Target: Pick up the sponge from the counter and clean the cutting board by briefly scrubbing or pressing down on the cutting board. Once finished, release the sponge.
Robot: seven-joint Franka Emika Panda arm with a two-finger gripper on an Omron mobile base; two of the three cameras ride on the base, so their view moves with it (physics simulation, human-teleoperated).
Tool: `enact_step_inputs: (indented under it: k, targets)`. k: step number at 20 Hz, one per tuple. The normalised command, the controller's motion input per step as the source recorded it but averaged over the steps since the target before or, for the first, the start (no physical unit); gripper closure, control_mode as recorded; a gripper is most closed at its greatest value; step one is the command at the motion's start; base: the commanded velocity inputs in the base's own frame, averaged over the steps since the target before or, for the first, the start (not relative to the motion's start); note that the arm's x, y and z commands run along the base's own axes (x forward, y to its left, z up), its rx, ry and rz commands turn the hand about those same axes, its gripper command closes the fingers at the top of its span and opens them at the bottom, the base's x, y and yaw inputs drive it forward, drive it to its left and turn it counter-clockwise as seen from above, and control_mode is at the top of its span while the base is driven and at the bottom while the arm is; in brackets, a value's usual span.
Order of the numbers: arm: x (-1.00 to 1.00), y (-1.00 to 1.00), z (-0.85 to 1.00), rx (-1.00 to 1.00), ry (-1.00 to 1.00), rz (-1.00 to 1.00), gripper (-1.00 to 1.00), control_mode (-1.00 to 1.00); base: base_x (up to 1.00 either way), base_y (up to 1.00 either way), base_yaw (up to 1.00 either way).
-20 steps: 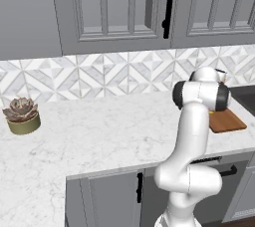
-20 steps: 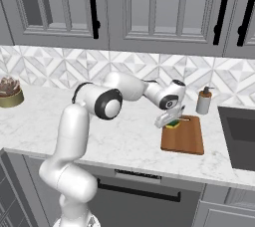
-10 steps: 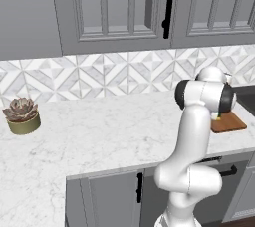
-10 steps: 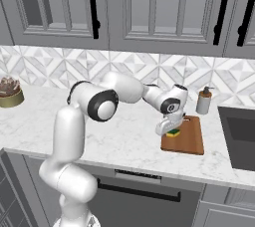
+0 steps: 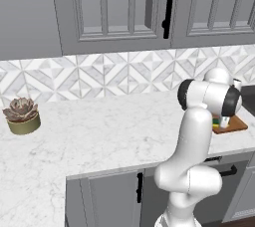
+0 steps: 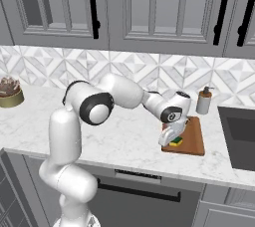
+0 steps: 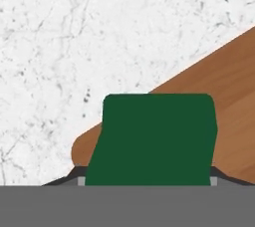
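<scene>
A: So, left base view first. What do you get?

B: Most of the arm blocks it. Past the elbow I see a corner of the board (image 5: 235, 123) on the worktop (image 5: 99, 131), with a bit of the sponge (image 5: 216, 123) at its near end. A potted plant (image 5: 21, 116) sits well apart at the far left.

A: And the right base view?

B: Clearer. The gripper (image 6: 174, 137) is down over the near left corner of the board (image 6: 191, 139), clenched on the sponge (image 6: 175, 143), whose yellow body looks to be touching the wood or very nearly so. A soap bottle (image 6: 203, 101) stands just behind the board, and the sink (image 6: 239, 131) is to its right.

A: Hand view?

B: The sponge (image 7: 157, 139) shows its dark green top held between the fingertips. Under it is the rounded corner of the board (image 7: 219, 96), with the white worktop (image 7: 74, 47) beyond.

A: So how far along?

B: I'd judge the pick-up is done and the sponge has been brought to the board. It looks like the pressing or scrubbing step is in hand. I can't tell how firm the contact is. What's left is finishing that brief scrub and then letting the sponge go; the gripper hasn't released it.
</scene>
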Motion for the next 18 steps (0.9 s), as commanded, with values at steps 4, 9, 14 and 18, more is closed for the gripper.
enact_step_inputs:
  k: [4, 9, 14, 18]
  targets:
    - [0.00, -0.49, 0.00, 0.03, 0.00, 0.03, 1.00, -1.00, 0.00, 0.00, 0.00]
    - [0.00, -0.66, 0.00, 0.08, 0.00, 0.03, 1.00, -1.00, 0.00, 0.00, 0.00]
    - [0.00, -0.67, 0.00, 0.11, 0.01, 0.03, 1.00, -1.00, 0.00, 0.00, 0.00]
    - [0.00, -0.65, 0.00, 0.10, 0.00, 0.05, 1.00, -1.00, 0.00, 0.00, 0.00]
